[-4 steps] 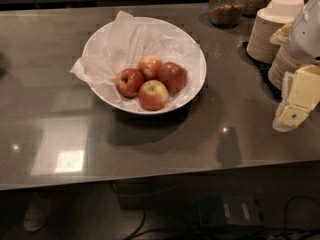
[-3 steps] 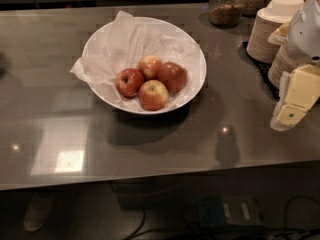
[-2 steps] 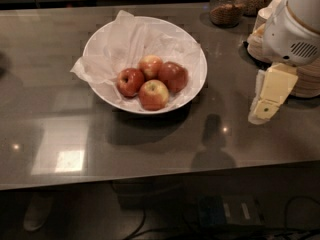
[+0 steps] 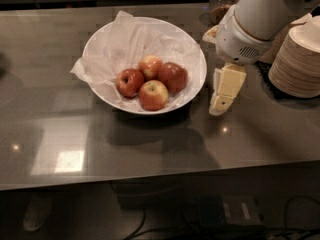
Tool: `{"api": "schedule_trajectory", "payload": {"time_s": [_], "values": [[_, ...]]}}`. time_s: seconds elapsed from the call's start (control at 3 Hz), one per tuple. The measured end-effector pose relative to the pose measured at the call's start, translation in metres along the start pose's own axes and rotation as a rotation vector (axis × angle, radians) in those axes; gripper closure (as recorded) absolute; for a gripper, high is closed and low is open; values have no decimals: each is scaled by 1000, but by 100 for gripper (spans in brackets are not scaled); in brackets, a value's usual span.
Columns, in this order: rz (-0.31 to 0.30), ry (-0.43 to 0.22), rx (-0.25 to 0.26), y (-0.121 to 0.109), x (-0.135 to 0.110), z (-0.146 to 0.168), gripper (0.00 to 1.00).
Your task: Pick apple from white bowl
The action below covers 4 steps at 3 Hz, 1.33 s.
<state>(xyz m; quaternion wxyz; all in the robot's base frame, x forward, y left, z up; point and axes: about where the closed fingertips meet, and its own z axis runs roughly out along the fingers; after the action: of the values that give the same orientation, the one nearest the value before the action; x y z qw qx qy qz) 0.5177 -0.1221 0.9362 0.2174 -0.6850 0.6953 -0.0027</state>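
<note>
A wide white bowl (image 4: 196,79) lined with crumpled white paper sits on the grey counter, left of centre. Several apples lie in it. The darkest, deep red apple (image 4: 173,76) is on the right side of the cluster. A smaller red apple (image 4: 130,81) is on the left, and two yellow-orange blushed apples (image 4: 153,94) lie between them. My gripper (image 4: 222,96) hangs from the white arm just right of the bowl's rim, pointing down and well above the counter. It holds nothing.
Stacks of beige disposable bowls (image 4: 298,59) stand at the right edge, behind my arm. A glass jar (image 4: 222,1) stands at the back. The counter's front edge (image 4: 150,176) runs below the bowl.
My arm and gripper have moved left from the right edge to beside the bowl. The view has not shifted, so the bowl sits in the same place in the frame.
</note>
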Motion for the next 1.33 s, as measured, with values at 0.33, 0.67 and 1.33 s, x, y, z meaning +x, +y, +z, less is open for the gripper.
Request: {"api": "schedule_trajectory", "payload": {"time_s": [0.33, 0.67, 1.33], "values": [[-87, -51, 13, -13, -17, 15, 0], [-93, -51, 14, -13, -17, 15, 0], [-82, -99, 67, -25, -23, 12, 0]]}}
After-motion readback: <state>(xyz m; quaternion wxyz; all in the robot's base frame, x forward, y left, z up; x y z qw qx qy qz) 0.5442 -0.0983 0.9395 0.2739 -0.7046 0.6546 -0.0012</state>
